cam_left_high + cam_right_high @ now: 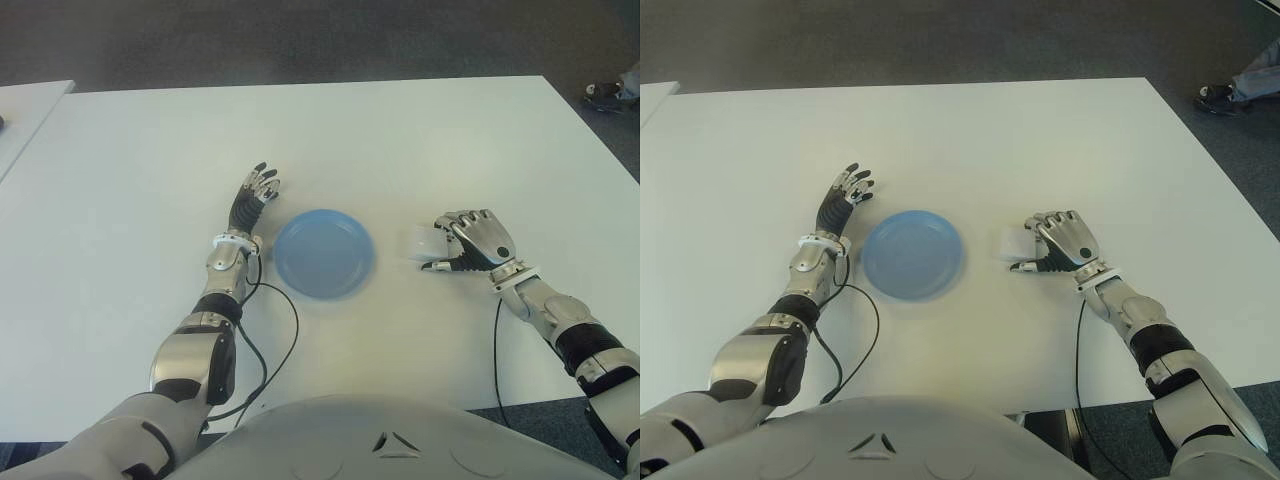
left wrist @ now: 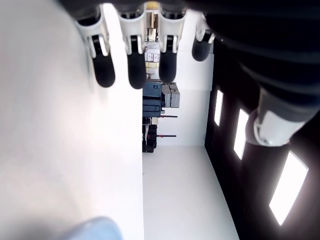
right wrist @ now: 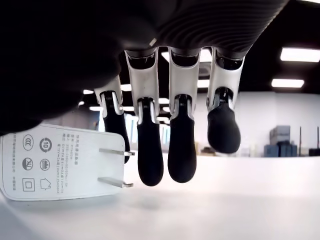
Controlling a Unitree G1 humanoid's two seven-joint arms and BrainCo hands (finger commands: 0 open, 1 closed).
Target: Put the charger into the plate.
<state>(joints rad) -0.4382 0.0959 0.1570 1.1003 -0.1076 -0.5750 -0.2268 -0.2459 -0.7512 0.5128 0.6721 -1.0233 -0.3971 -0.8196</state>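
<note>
While the white charger (image 1: 424, 245) sits on the white counter (image 1: 400, 140) right of the blue plate (image 1: 324, 253), the right robot hand (image 1: 470, 247) is at its right side; fingers (image 3: 150, 155) curled downward beside it, thumb near its front edge; the wrist view shows the two metal prongs (image 3: 115, 167) facing the fingers, firm grip not evident; charger lies apart from the plate. Left robot hand (image 1: 252, 198) shows just left of the plate, fingers extended and loose, holding nothing.
</note>
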